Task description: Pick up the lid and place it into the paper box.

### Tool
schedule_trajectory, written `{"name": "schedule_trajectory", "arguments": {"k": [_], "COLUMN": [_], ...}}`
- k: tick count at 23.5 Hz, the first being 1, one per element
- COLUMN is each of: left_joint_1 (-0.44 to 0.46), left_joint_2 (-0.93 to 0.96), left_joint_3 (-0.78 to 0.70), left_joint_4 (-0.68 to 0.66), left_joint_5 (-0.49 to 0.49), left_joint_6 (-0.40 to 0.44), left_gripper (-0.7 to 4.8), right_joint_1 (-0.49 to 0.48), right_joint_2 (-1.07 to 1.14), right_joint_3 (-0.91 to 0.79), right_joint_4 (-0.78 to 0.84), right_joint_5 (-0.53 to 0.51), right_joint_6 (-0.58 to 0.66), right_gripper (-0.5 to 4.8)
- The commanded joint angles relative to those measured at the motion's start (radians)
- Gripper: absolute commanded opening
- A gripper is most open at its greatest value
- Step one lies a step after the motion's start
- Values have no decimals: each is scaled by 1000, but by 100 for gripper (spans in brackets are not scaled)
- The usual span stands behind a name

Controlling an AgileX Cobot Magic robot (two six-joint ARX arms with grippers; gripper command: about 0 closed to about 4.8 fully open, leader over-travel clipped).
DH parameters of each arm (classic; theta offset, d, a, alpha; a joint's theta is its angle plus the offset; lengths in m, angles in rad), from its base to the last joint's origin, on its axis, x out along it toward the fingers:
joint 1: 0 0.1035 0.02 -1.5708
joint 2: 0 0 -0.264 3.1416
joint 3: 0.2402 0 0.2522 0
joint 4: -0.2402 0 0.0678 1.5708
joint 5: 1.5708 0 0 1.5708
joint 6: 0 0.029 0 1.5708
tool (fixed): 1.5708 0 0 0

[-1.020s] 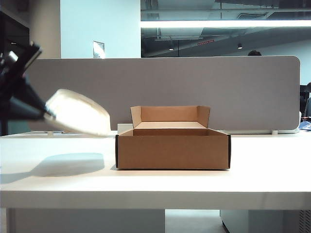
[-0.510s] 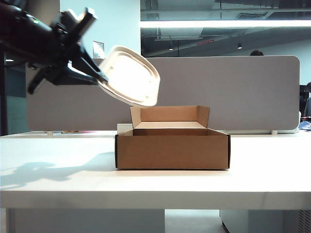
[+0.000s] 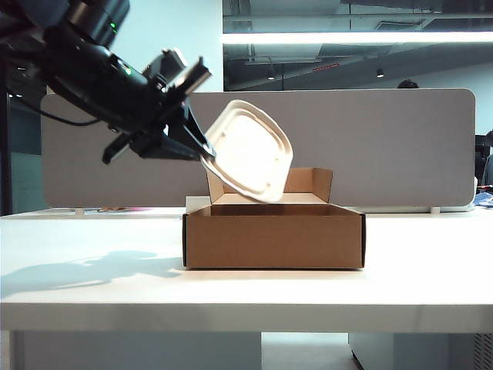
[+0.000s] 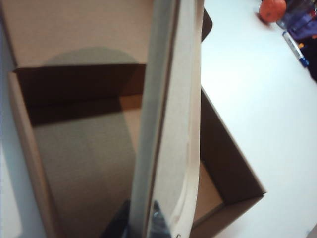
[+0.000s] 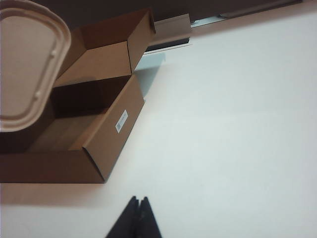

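Note:
The cream lid (image 3: 250,150) hangs tilted on edge over the left part of the brown paper box (image 3: 273,239), its lower rim just above the box's opening. My left gripper (image 3: 202,150) is shut on the lid's left edge. In the left wrist view the lid (image 4: 171,124) runs edge-on from the left gripper (image 4: 143,220) over the open box (image 4: 230,168). The right wrist view shows the lid (image 5: 25,69) above the box (image 5: 106,134). My right gripper (image 5: 138,201) is shut with nothing in it, well off to the box's side over the bare table.
The box stands mid-table on a white desk (image 3: 231,297) with a grey partition (image 3: 370,139) behind it. An orange ball (image 4: 272,10) and a pen (image 4: 295,47) lie on the table beyond the box.
My left arm has carried the lid from low at the left of the box up and rightward, over the box's left side. The right gripper has kept still.

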Motion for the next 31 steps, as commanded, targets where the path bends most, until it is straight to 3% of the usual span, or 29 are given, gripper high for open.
{"name": "schedule_trajectory", "arguments": {"k": [1,7,8,9,10,11,15,19,22,23,24,25,27,29,30,31], "left_joint_1": [-9,-18,-18,-18,-18,-18,-18,-17,-10,-7,3,9,13,13,12,12], "left_joint_2": [49,106,108,108,108,108,106,97,63,50,25,4,-43,-116,-159,-183], "left_joint_3": [7,7,7,7,8,9,18,71,143,160,182,190,190,190,190,188], "left_joint_4": [25,25,22,21,31,32,30,-9,-118,-146,-184,-201,-220,-287,-332,-354], "left_joint_5": [-15,-59,-59,-59,-59,-58,-13,17,15,12,12,10,-13,-126,-212,-251], "left_joint_6": [23,63,63,63,63,63,63,63,64,65,69,93,161,293,352,363], "left_gripper": [-6,3,27,84,192,224,248,247,227,198,127,73,43,38,4,-6], "right_joint_1": [-1,-1,-1,-1,-1,-1,-1,-1,-1,-1,-1,-1,-1,-2,-2,-2], "right_joint_2": [-2,-2,-2,-2,-2,-2,-2,-2,-2,-2,-2,-2,-2,-2,-2,-2], "right_joint_3": [-6,-6,-6,-6,-6,-6,-6,-6,-6,-6,-6,-6,-6,-6,-6,-6], "right_joint_4": [10,7,8,8,8,8,8,34,47,47,47,48,48,46,42,41], "right_joint_5": [-2,-2,-2,-2,-2,-2,-2,-2,-2,-2,-2,-1,8,28,69,97], "right_joint_6": [2,2,2,2,2,2,2,2,2,2,2,2,-3,-27,-75,-93], "right_gripper": [-1,-1,-1,-1,-1,-1,-1,-1,-1,-1,-1,-1,-1,-2,-2,-2]}}
